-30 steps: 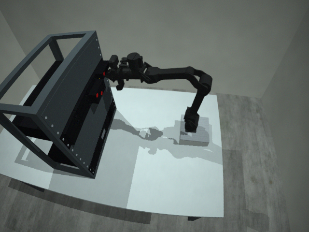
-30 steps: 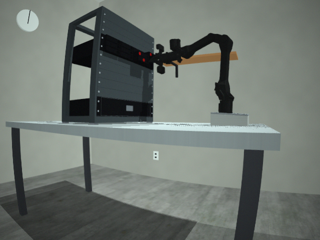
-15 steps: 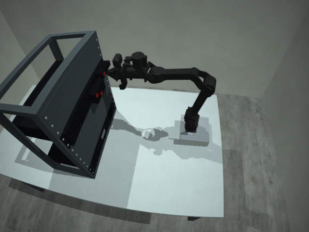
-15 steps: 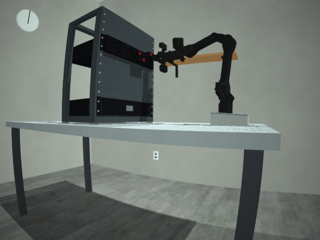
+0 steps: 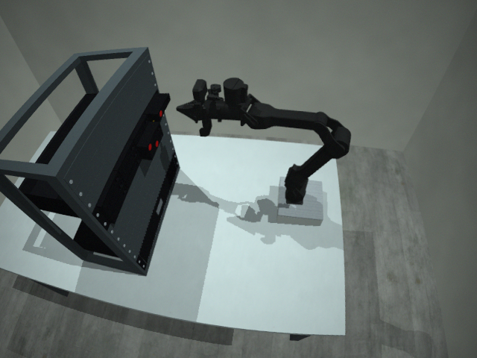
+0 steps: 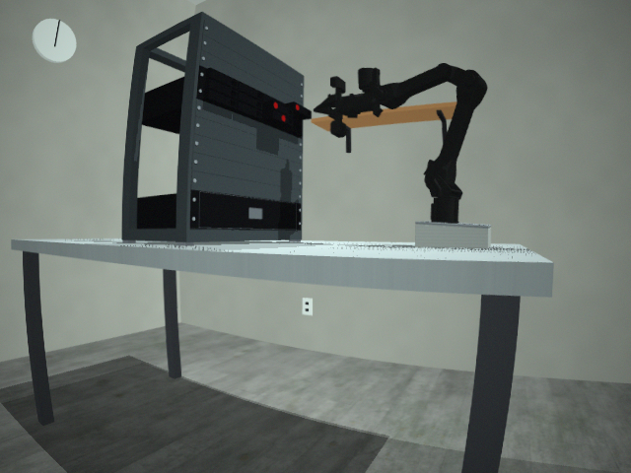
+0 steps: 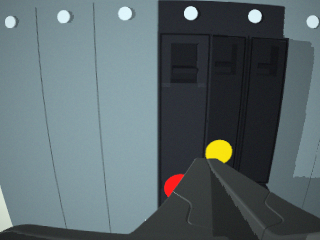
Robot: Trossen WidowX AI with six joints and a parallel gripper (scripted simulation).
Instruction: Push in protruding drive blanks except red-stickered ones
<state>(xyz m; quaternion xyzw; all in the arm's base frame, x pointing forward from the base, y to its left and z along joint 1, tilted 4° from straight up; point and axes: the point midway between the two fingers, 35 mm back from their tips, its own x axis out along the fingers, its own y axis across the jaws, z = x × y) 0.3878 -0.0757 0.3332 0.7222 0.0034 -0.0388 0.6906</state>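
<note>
A dark grey rack (image 5: 65,179) stands at one end of a pale worktop (image 5: 269,292), its front panel turned toward the arm's grey base block (image 5: 314,215) at the other end. High on the rack's front sits a row of black drive blanks (image 7: 230,94). One blank (image 5: 163,99) at the end of the row sticks out past the panel. Red stickers (image 5: 153,145) mark other blanks in the row. The pincer (image 5: 179,109) is closed on nothing, its tip level with that row and a short way off the rack's front, not touching it. Seen from the wrist, a yellow dot (image 7: 219,151) and a red dot (image 7: 174,186) show just past the tip.
</note>
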